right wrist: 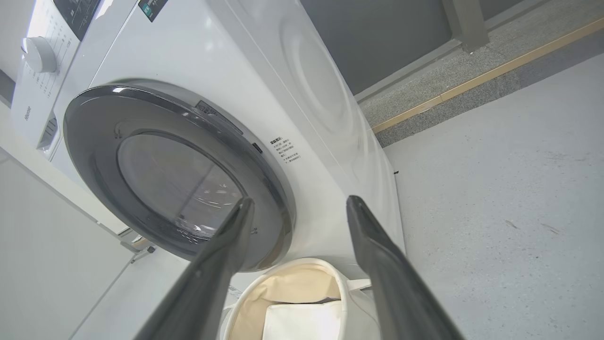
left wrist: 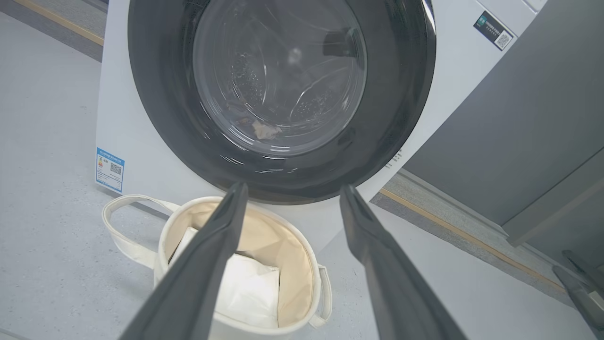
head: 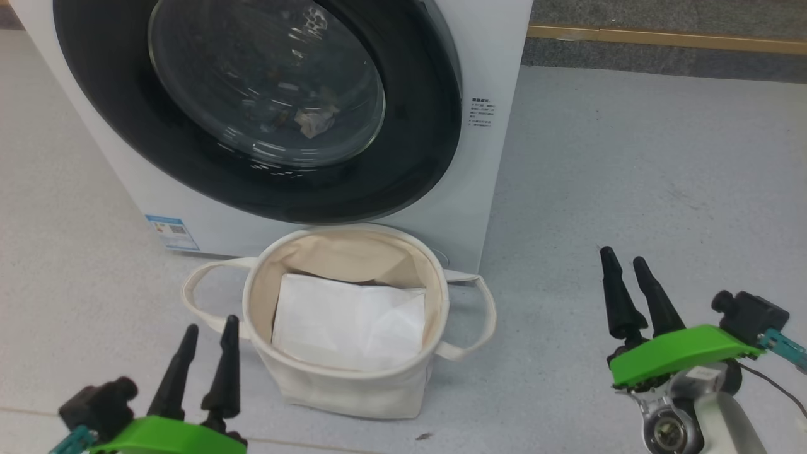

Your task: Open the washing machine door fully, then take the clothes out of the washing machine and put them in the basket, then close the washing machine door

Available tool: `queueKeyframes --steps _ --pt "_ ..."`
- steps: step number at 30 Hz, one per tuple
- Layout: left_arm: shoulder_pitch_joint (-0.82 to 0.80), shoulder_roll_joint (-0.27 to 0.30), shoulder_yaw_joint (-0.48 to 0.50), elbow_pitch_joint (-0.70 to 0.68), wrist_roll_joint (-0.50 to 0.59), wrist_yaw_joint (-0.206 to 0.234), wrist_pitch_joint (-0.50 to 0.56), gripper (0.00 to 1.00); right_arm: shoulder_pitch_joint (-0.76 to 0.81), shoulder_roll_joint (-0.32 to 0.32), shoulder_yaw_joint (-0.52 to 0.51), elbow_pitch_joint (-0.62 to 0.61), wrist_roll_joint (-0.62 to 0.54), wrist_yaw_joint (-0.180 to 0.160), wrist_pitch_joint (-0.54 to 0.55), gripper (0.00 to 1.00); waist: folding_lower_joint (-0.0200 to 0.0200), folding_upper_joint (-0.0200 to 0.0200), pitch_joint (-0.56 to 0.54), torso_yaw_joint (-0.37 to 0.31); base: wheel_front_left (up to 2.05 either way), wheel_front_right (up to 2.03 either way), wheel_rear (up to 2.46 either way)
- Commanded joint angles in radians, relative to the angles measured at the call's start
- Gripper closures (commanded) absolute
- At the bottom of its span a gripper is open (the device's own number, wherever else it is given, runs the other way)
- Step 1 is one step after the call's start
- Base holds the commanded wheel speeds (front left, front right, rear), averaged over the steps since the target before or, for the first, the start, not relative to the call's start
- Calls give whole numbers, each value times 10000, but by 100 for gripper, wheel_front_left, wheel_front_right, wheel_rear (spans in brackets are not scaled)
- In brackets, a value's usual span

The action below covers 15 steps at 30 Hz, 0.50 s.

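Step in hand: opening the washing machine door (head: 265, 94), judged not yet begun; shut flush against the front of the washing machine (head: 498, 94).
Left gripper (head: 212, 323): near left, just beside the basket, fingers parted, holding nothing.
Right gripper (head: 623, 255): near right, well apart from the machine, fingers parted, likewise empty.
Clothes (head: 315, 118): a small pale crumple low inside the machine, seen through the door's window; print too dim to tell.
Basket (head: 353, 394): on the floor (head: 630, 157) just in front of the machine, below the door, with a flat white sheet (head: 350, 325) lying inside.
Where to pull: probably the right edge of the black rim, on the side of the printed text (head: 482, 113); handle recess not clearly visible, so look closer before committing.
How to pull: hook one finger behind the rim edge rather than pinching the glossy face; draw along the hinge arc, not straight out; carry on to fully wide.
Watch for: slipping off the slick rim; brushing the basket's far edge with the lower rim; stopping half open and blocking the later reach inside.
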<state>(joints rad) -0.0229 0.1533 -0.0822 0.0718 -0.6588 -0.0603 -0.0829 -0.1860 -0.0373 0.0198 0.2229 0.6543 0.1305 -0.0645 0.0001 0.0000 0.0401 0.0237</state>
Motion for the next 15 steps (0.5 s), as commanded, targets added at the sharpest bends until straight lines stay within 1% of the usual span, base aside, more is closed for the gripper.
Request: queueKeyframes --steps 1,7,10,15 --pt "-494 254 67 -306 401 36 -186 0 -654 -75 186 -299 -446 1 -129 0 0 0 5 11 0 0 0" --pt "-493 321 -301 -43 1010 89 -362 0 -718 -81 306 -115 -1372 1 -181 0 0 0 -27 50 0 0 0" --pt "-473 303 -370 79 1267 213 -450 0 -723 -84 436 0 -1792 1 -233 0 0 0 -34 68 0 0 0" --pt "-528 374 -603 287 1876 300 -596 0 -782 -89 576 156 -2561 1 -362 0 0 0 -14 97 0 0 0"
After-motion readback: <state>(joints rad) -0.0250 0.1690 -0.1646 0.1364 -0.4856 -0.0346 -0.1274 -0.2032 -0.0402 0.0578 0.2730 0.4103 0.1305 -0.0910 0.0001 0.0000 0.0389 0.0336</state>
